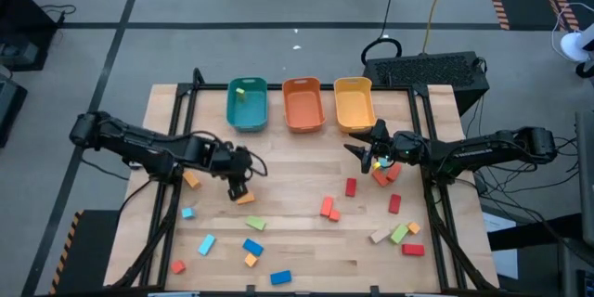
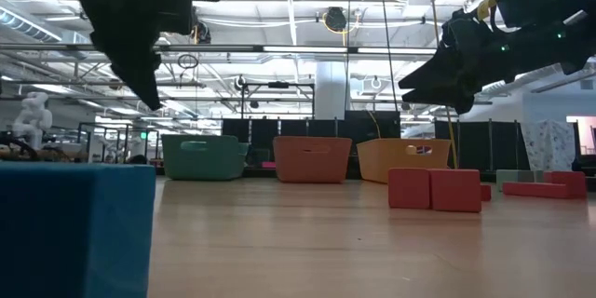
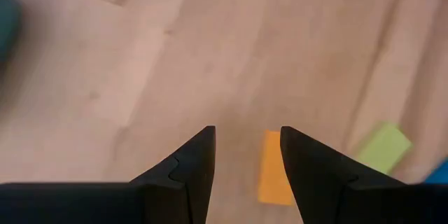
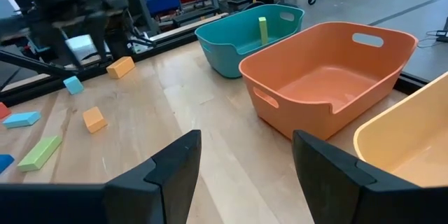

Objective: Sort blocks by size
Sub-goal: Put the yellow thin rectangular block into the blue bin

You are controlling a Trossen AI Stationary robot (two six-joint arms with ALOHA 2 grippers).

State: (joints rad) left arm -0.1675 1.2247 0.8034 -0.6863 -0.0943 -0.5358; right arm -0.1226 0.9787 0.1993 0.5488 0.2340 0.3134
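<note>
My left gripper (image 1: 239, 186) hangs open above the table's left middle, fingers pointing down. An orange block (image 3: 275, 168) lies flat on the wood below the gap between its fingers (image 3: 247, 133) and also shows in the high view (image 1: 245, 199). My right gripper (image 1: 364, 151) is open and empty, raised in front of the yellow bin (image 1: 354, 104); it also shows in its wrist view (image 4: 245, 140). A green block (image 4: 263, 29) leans upright in the teal bin (image 1: 247, 104). Other blocks lie scattered over the near half of the table: red ones (image 1: 351, 187), blue ones (image 1: 252, 247), a light green one (image 1: 255, 225).
The teal bin, an orange bin (image 1: 303, 104) and the yellow bin stand in a row at the far edge. A blue block (image 2: 74, 233) lies close to the near edge. Red and tan blocks (image 1: 399, 234) cluster at the right. Bare wood (image 1: 297, 162) lies between the two grippers.
</note>
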